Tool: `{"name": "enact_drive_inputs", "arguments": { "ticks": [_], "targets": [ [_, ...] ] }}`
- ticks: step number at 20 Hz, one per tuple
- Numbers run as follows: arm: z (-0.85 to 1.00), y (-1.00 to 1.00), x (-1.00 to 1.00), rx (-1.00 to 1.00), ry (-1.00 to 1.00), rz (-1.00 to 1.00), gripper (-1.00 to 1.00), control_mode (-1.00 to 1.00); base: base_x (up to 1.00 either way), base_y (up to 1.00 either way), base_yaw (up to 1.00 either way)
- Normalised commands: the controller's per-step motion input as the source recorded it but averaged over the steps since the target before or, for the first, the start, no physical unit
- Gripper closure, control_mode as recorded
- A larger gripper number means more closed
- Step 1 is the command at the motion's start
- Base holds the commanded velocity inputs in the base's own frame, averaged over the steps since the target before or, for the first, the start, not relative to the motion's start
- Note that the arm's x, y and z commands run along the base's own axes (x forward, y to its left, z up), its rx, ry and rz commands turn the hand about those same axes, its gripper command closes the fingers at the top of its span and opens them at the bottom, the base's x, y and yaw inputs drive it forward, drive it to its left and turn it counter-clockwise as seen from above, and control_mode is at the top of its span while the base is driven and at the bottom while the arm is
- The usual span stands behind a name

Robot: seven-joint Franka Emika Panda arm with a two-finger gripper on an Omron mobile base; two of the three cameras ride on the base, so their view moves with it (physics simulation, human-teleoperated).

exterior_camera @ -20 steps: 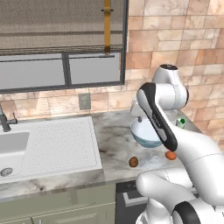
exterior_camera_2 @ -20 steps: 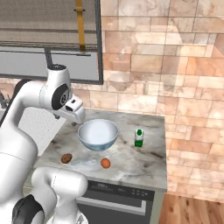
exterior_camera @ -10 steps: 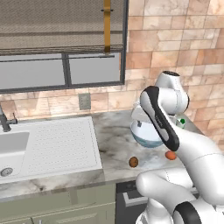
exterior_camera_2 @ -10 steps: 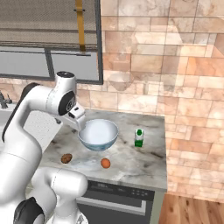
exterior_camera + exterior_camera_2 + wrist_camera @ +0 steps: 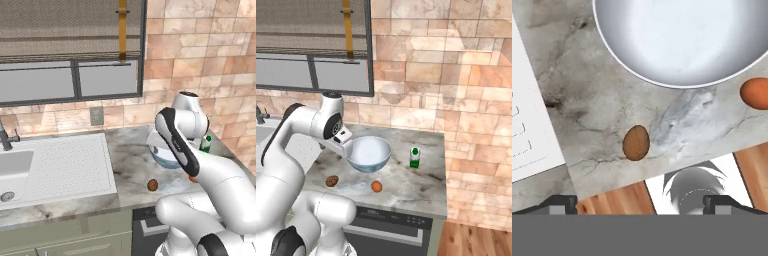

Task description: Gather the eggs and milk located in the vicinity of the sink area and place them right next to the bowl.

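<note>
A: Where do the eggs lie?

B: The dark brown egg [image 5: 636, 142] rests on the marble desk [image 5: 406, 180], near the front edge and just in front of the bowl [image 5: 369, 153], apart from it. The orange-brown egg [image 5: 376, 186] lies further toward the desk's free end, also in front of the bowl and clear of its rim. The two eggs are well apart from each other.

A: And the rest of the task's things?

B: The bowl sits in the middle of the desk, pale and glossy. A small green and white carton [image 5: 415, 157] stands upright beside the bowl on the side away from the sink [image 5: 55, 167]. The sink unit, with its dotted drainboard and dark faucet [image 5: 6, 137], lies at the desk's other end.

A: How do the jaws stand to the eggs?

B: The gripper [image 5: 640, 201] hangs above the desk's front edge, jaws spread wide, holding nothing. In the hand view the dark brown egg lies just ahead, roughly on the midline between the two tips, with bare marble around it. The orange-brown egg sits off to one side, near the picture's edge. Nothing lies between the jaws and the dark egg.

A: Any writing?

B: None can be read; the carton's label is too small.
</note>
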Motion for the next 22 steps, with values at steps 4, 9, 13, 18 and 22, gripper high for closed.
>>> {"name": "enact_drive_inputs", "arguments": {
  "ticks": [4, 9, 13, 18, 22],
  "targets": [
    [-0.32, 0.20, 0.00, 0.00, 0.00, 0.00, -1.00, -1.00, 0.00, 0.00, 0.00],
    [-0.32, 0.06, 0.10, 0.00, 0.02, 0.00, -1.00, -1.00, 0.00, 0.00, 0.00],
    [-0.37, 0.00, 0.24, 0.00, 0.03, 0.00, -1.00, -1.00, 0.00, 0.00, 0.00],
    [-0.35, 0.00, 0.31, 0.00, 0.08, 0.00, -1.00, -1.00, 0.00, 0.00, 0.00],
    [-0.32, 0.00, 0.19, 0.00, 0.08, 0.00, -1.00, -1.00, 0.00, 0.00, 0.00]
  ]
}}
